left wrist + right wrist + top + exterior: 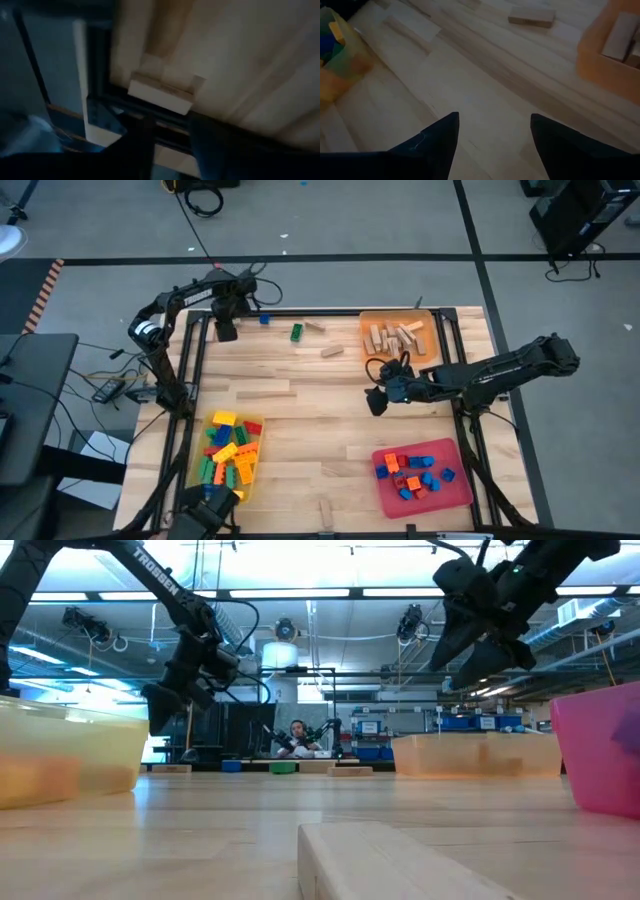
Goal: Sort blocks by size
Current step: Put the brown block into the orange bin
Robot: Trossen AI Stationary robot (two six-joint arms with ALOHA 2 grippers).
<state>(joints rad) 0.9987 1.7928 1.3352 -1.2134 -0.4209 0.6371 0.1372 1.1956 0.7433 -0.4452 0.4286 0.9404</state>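
Blocks sorted into three trays, a few loose on the table.
High view: left gripper (pixel 226 330) over the far-left corner, right gripper (pixel 377 402) mid-table beside the orange tray (pixel 368 323). Left wrist view: a tan wooden block (pixel 161 92) just ahead of its fingers, grip unclear. Right wrist view: fingers (pixel 435 140) spread wide, empty.

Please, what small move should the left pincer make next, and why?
Probably finish closing on the tan wooden block and lift it. The left pincer is at the far left corner of the table, and the block lies just ahead of its fingers, not yet clearly gripped.
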